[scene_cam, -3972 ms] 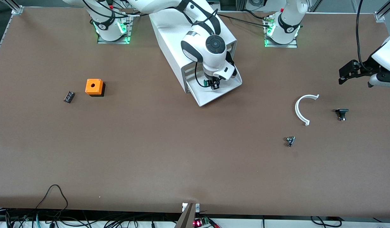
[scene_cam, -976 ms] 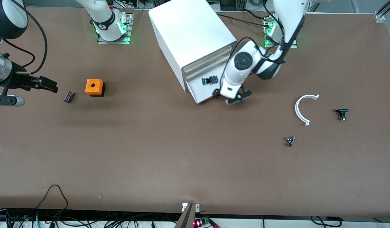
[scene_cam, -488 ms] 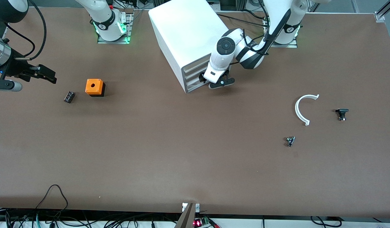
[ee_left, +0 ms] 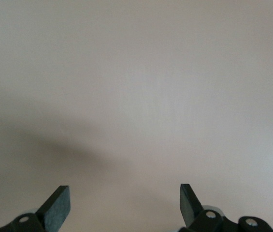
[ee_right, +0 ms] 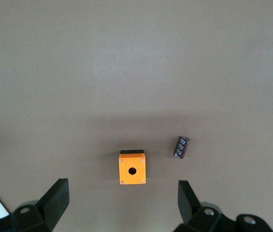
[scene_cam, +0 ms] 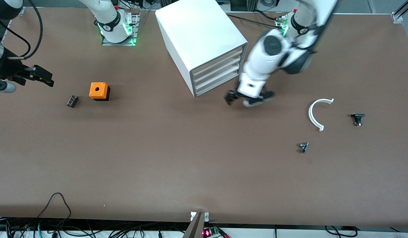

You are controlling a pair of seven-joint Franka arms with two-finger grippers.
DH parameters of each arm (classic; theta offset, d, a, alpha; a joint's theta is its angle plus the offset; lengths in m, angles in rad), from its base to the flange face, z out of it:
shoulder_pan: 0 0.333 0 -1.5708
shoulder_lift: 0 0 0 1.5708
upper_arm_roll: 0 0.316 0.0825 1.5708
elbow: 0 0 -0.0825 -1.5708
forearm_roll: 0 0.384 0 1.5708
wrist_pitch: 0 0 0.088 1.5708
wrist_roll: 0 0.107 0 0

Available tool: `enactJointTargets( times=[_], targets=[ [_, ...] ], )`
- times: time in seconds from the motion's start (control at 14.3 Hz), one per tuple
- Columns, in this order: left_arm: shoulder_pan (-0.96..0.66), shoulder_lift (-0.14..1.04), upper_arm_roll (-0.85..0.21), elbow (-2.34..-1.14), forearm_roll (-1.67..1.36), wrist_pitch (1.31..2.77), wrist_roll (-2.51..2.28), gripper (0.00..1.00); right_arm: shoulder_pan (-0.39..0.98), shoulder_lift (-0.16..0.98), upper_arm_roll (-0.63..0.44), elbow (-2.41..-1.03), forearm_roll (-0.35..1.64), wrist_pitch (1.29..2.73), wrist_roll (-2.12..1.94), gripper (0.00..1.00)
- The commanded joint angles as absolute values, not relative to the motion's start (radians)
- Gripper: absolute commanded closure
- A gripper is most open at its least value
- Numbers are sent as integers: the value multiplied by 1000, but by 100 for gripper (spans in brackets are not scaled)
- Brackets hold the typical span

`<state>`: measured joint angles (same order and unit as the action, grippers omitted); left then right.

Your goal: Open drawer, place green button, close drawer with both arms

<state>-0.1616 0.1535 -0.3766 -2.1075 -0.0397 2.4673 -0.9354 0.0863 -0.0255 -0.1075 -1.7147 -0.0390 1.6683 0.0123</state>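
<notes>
The cabinet (scene_cam: 201,36) looks like smooth white plastic with a slight gloss. The table (scene_cam: 157,158) has a matt brown surface. The orange box (scene_cam: 98,91) looks like matt plastic.

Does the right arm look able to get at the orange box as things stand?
Probably yes: the right gripper hangs open above bare table beside the orange box, with nothing between them.

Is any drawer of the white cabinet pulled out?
No, in the front view all four drawers sit flush in the cabinet front.
</notes>
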Motion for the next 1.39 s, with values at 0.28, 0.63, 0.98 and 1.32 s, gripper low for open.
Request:
enactJointTargets(
  times=[0.28, 0.63, 0.98, 1.32],
  targets=[
    [-77, -86, -186, -1935, -38, 1967, -386, 0, 84, -35, -126, -1710, -37, 1664, -17, 0],
    [-71, -172, -2, -1876, -34, 1809, -39, 0, 84, -35, -126, -1710, -34, 1663, -67, 0],
    [-49, -176, 41, -1859, 14, 1786, 51, 0, 84, -35, -126, -1709, -32, 1663, -55, 0],
    [-44, -172, 41, -1841, 14, 1764, 51, 0, 84, -35, -127, -1706, -32, 1663, -54, 0]
  ],
)
